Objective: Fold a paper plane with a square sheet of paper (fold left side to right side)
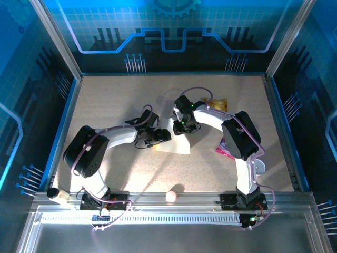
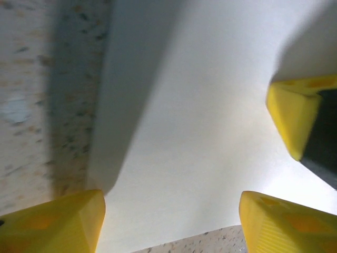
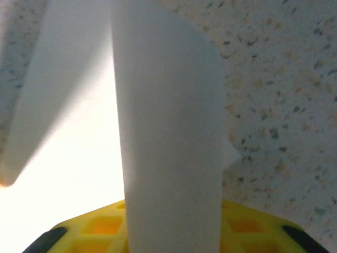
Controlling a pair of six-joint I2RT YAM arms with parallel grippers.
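On the speckled worktop [image 1: 116, 105], centre, lay the thin white square sheet of paper [image 1: 176, 143]: light, floppy, easily creased. The left gripper [image 2: 171, 224] was spread over its flat part. The right gripper [image 1: 184, 125] was closing on a raised flap. Best gripped gently at an edge.

— Left arm [image 1: 90, 150]?
— Bent at the elbow, reaching inward. Left hand [image 1: 159, 137] held low, yellow fingers [image 2: 58, 224] spread well apart.
— And the right arm [image 1: 239, 136]?
— Arched over from its side, wrist turned downward. Right hand [image 1: 184, 126] just beside the left one. Hard to tell how wide its jaws stand.
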